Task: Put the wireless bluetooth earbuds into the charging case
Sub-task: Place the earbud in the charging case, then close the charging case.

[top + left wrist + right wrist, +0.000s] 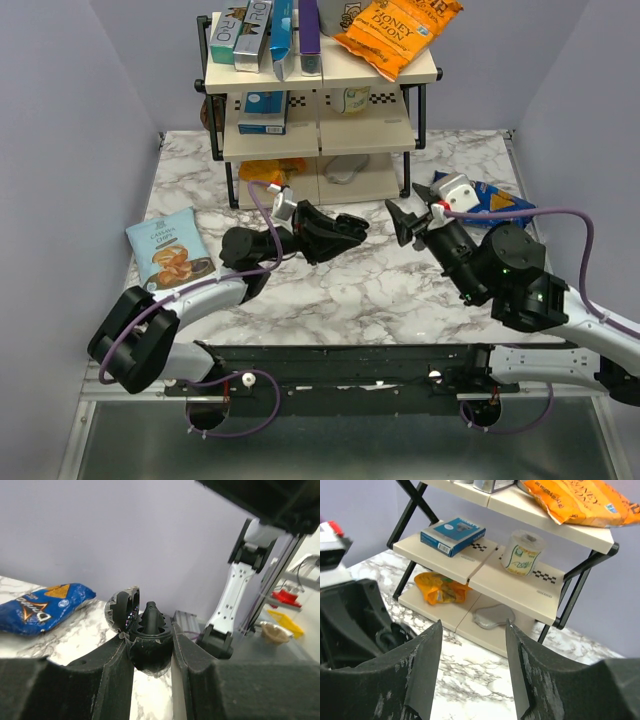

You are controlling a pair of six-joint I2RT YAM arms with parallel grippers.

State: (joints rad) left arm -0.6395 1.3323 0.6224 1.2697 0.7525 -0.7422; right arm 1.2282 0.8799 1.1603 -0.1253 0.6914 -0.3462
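My left gripper (150, 630) is shut on the charging case (149, 650), a small black oval case held above the marble table. Its lid (121, 611) stands open to the left. A dark ridged cone (151, 616) rises from the case's tray. I cannot make out the earbuds, in the case or anywhere else. In the top view the left gripper (352, 227) points right, towards my right gripper (403, 222), with a short gap between them. In the right wrist view the right gripper (472, 625) is open and empty, facing the shelf rack.
A shelf rack (320, 150) stands at the back with boxes, an orange snack bag (440, 587) and a pale grey oval thing (492, 616). A blue chip bag (490, 200) lies at the right. A light blue chip bag (170, 250) lies at the left.
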